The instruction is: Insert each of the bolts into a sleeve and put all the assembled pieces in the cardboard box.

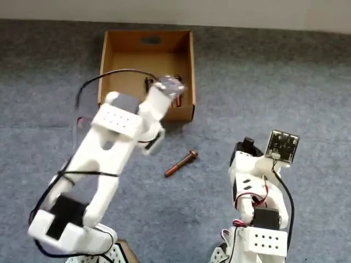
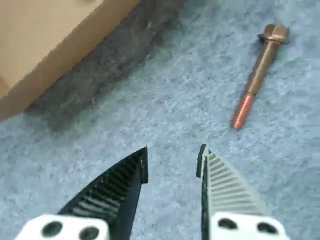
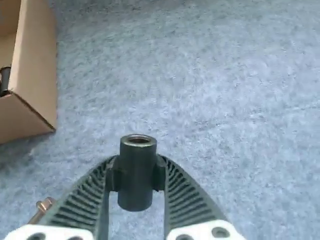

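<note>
From high up, the bolt [image 1: 182,163] lies flat on the grey carpet [image 1: 274,71], just in front of the cardboard box [image 1: 184,113]. It is between the left arm [image 1: 109,142] and the right arm [image 1: 258,192]. It lies slanted, head toward the right arm's side.

In the left wrist view, the left claw [image 2: 173,161] is partly open and holds nothing. The bolt is near, ahead and off to one side, thread end closest.

In the right wrist view, the right claw [image 3: 136,167] squeezes a dark sleeve [image 3: 136,175], standing up, hole on top. The left claw looks nearer to the bolt.
</note>
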`<state>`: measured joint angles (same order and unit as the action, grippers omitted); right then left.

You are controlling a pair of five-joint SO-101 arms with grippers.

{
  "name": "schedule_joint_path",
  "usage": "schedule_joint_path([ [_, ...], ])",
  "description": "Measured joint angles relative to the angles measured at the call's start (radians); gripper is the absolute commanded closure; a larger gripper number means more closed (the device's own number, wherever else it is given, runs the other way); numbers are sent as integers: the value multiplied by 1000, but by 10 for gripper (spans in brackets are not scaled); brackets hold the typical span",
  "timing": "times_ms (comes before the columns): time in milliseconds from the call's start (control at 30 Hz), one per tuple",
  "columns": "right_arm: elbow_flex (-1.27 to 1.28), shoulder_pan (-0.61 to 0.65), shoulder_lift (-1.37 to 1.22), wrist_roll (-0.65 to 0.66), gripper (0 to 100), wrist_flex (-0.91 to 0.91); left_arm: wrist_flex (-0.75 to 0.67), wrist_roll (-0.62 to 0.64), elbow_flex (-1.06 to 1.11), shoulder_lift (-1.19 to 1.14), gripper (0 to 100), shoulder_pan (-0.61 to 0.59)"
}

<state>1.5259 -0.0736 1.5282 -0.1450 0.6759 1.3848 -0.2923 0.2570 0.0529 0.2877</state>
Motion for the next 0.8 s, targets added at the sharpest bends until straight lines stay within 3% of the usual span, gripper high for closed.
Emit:
schedule_joint_path([
  [300, 51, 2, 107, 0, 993, 0, 0, 2, -226, -288, 818, 204],
  [800, 51, 2, 107, 0, 993, 0, -2, 2, -489, -634, 819, 227],
])
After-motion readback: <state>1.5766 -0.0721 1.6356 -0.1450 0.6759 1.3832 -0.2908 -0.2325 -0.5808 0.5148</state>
